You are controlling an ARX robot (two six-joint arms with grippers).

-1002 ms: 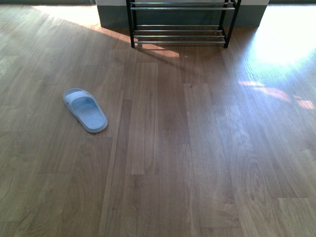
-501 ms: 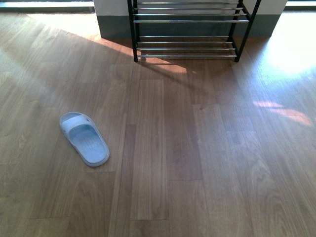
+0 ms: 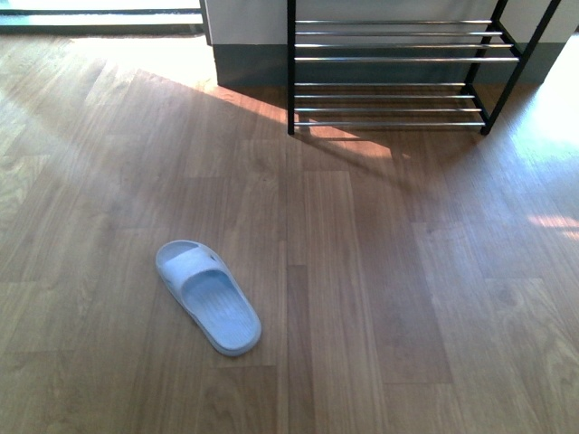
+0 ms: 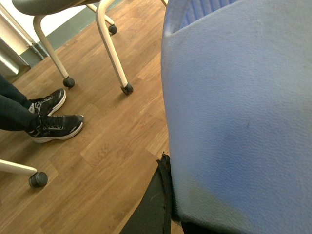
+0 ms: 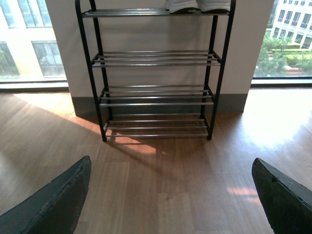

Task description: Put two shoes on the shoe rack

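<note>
**A:** What is changed from the earlier front views?

**B:** The slide (image 3: 208, 297) and the shoe rack (image 3: 398, 72) are both shown lower and further right in the frame. More of the rack's tiers are included.

**A:** Where is the slide located?

**B:** It is laid sole-down on the wooden floor (image 3: 380, 289), well apart from the rack. Its strap end is turned away from the camera.

**A:** How is the left tool shown?

**B:** In the left wrist view, the left tool (image 4: 165, 200) is seen pinching a second slide (image 4: 234, 122), whose pale blue surface fills most of the picture. Only one dark finger (image 4: 153, 209) is visible, pressed against the slide's edge. Beyond it, chair legs (image 4: 114, 53) on castors and a person's black sneakers (image 4: 53, 124) are seen on the floor.

**A:** And the right tool?

**B:** The right tool (image 5: 170, 185) is spread wide, with nothing gripped, and is pointed at the rack, which stands against a wall. Four tiers of chrome bars are shown. A pair of shoes (image 5: 197, 5) is set on the top tier, only their white soles being visible.
</note>
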